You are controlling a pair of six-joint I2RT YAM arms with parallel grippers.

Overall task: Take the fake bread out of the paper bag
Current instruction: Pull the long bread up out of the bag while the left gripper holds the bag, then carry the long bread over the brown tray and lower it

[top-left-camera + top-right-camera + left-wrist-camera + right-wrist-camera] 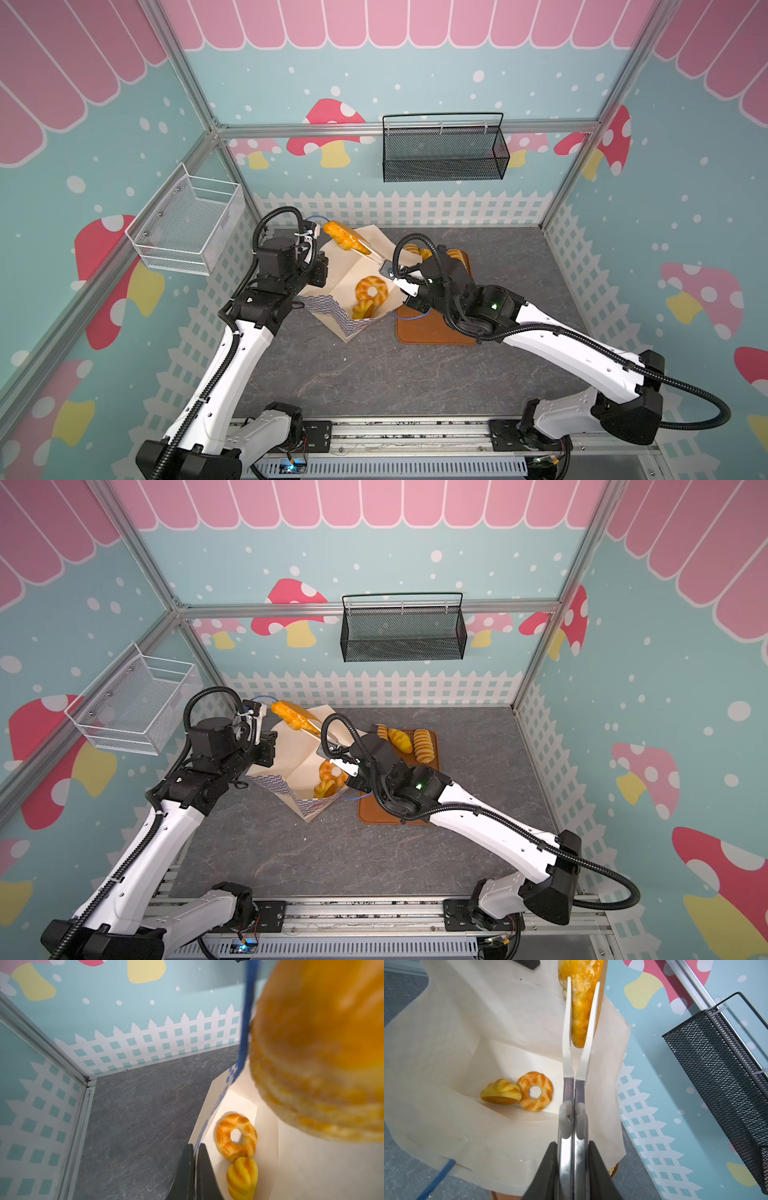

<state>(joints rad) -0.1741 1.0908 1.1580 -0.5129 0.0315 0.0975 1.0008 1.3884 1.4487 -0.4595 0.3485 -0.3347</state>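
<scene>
— Paper bag (pixel 345 266) contents, and your jaws?
— Inside: ring doughnut (pixel 371 291) and ridged bun (pixel 362 309). Your left gripper (pixel 195 1159) pinches its rim; right gripper (pixel 573 1157) clamps tongs (pixel 569 1088) squeezing a loaf (pixel 338 237) over its far rim.

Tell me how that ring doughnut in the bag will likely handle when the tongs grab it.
The ring doughnut looks glossy, so the smooth tongs may slip on it. It touches a ridged pastry on the paper bag's floor, so a nudge would probably shift both. Being round, it could roll if dropped on edge.
</scene>
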